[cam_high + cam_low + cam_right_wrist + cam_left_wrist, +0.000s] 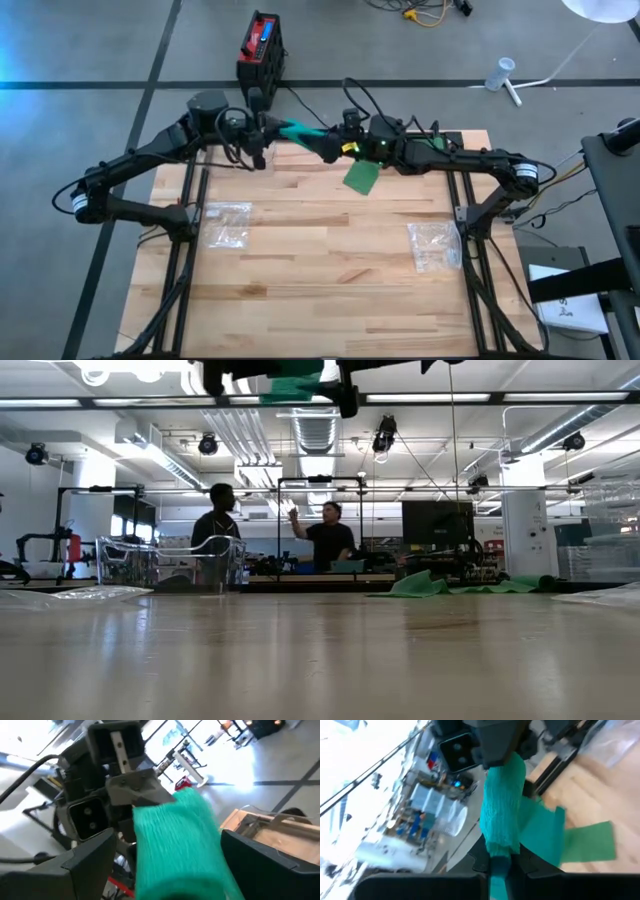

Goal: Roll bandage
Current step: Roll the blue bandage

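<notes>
Grey floor with dark tape lines is seen around the wooden counter [320,290], and a bright workshop with 2 people [330,543] standing far back is seen beyond its edge in the low view. Both dark arms are raised over the far side of the counter and are brought together near its middle. 2 clear plastic bags [226,224] are laid flat on the wood, 1 toward each side, well apart from the arms. A red and black box [262,48] is set on the floor beyond the far edge.

The green bandage [300,132] is held in the air between the 2 tools, above the counter's far part. It is seen as a thick roll in both wrist views, and a separate flat green cloth is laid below it on the wood.

The left tool [499,865] is pressed together on 1 end of the roll, which is pinched between its fingers. The right tool [165,865] is spread wide, with 1 finger on either side of the roll's other end; contact with the roll cannot be confirmed.
</notes>
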Robot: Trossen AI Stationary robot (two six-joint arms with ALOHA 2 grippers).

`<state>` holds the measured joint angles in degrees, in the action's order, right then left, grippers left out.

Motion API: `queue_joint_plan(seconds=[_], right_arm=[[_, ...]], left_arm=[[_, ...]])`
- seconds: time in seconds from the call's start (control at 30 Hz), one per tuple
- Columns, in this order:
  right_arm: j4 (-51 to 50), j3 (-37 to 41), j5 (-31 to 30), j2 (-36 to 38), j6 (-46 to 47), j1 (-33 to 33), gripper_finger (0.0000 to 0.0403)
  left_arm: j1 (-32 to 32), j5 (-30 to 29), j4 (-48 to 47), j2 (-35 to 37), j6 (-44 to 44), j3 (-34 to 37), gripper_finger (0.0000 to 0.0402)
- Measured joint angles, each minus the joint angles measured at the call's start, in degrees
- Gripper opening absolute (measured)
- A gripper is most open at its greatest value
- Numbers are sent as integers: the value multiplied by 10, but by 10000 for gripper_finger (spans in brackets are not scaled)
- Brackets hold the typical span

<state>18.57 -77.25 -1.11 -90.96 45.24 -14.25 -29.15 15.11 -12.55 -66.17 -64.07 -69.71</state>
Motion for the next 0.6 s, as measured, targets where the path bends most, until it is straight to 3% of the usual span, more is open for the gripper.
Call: queue_joint_plan(seconds=[0.3, 0.6], right_arm=[[10, 0, -8, 0, -5, 0, 340], [12, 0, -12, 0, -41, 0, 239]], left_arm=[[-6, -23, 8, -21, -15, 0, 31], [-9, -34, 36, -34, -32, -1, 33]])
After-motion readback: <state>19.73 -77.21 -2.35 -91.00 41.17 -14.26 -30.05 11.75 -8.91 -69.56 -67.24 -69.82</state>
